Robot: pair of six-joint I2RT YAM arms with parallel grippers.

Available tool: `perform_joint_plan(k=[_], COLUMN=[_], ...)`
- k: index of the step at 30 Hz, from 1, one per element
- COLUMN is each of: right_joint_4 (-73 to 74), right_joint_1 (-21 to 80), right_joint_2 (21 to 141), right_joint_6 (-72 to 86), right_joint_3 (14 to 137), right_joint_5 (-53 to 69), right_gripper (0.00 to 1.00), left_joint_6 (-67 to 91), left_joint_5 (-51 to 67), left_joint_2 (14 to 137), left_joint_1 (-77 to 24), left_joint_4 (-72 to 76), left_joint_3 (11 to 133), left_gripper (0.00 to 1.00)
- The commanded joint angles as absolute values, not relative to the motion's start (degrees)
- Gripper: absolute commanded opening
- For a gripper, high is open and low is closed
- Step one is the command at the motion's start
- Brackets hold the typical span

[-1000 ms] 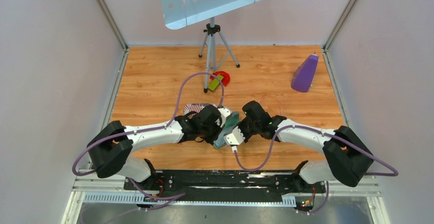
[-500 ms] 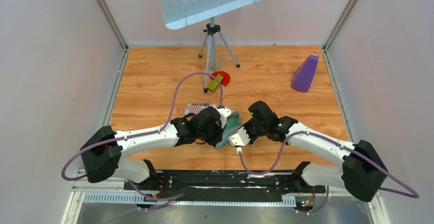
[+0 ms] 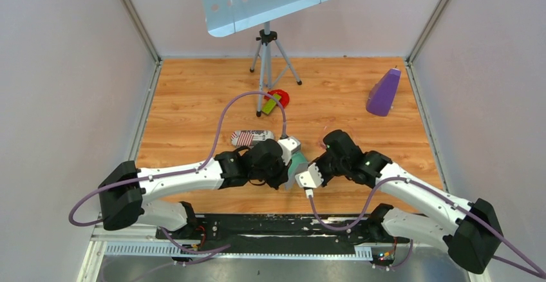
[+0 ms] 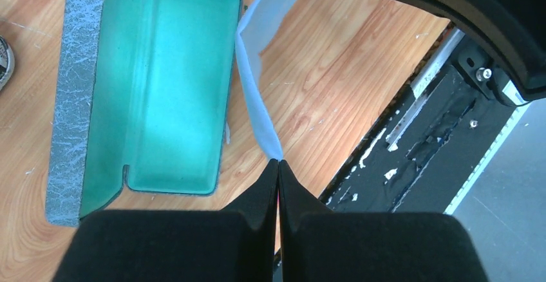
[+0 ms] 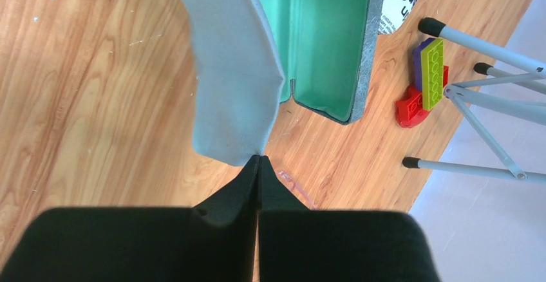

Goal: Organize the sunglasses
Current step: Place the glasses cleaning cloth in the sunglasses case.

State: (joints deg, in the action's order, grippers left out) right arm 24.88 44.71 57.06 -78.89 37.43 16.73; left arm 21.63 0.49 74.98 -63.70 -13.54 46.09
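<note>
A grey hard case (image 4: 167,82) lies open on the wood floor, its teal lining up; it also shows in the right wrist view (image 5: 325,37) and between the grippers in the top view (image 3: 299,161). My left gripper (image 4: 278,161) is shut on one corner of a light blue cloth (image 4: 256,56). My right gripper (image 5: 259,158) is shut on another corner of the cloth (image 5: 225,69), which hangs beside the case. A thin pink arm of the sunglasses (image 5: 298,190) lies on the floor just past my right fingers; the sunglasses show faintly in the top view (image 3: 324,144).
A music stand on a tripod (image 3: 267,56) stands at the back. Red and green toy bricks (image 3: 275,100) lie by its legs. A purple wedge-shaped object (image 3: 384,92) sits at the back right. A striped printed item (image 3: 251,137) lies behind the case. The black base rail (image 3: 277,224) runs along the near edge.
Both grippers have shifted to the right, staying close together. The left arm has stretched out further and the right arm has drawn back rightward. The striped item is now more uncovered.
</note>
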Motion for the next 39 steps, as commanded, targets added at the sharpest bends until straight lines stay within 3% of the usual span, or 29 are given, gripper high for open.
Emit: perform_joint_plan(k=[1, 39], right_joint_4=[29.4, 8.5], right_joint_1=[44.7, 45.1], right_joint_2=[55.4, 75.4], right_joint_6=[-77.3, -81.8], right_joint_3=[36.9, 39.3], right_joint_5=[19.0, 14.8], right_gripper=[0.00, 0.00], left_joint_6=[23.4, 19.9], left_joint_5=[-1.3, -15.7], left_joint_2=[73.5, 78.8], left_joint_1=[-64.7, -61.7], left_joint_4=[-14.5, -17.2], left_joint_3=[47.4, 45.4], left_gripper=[0.00, 0.00])
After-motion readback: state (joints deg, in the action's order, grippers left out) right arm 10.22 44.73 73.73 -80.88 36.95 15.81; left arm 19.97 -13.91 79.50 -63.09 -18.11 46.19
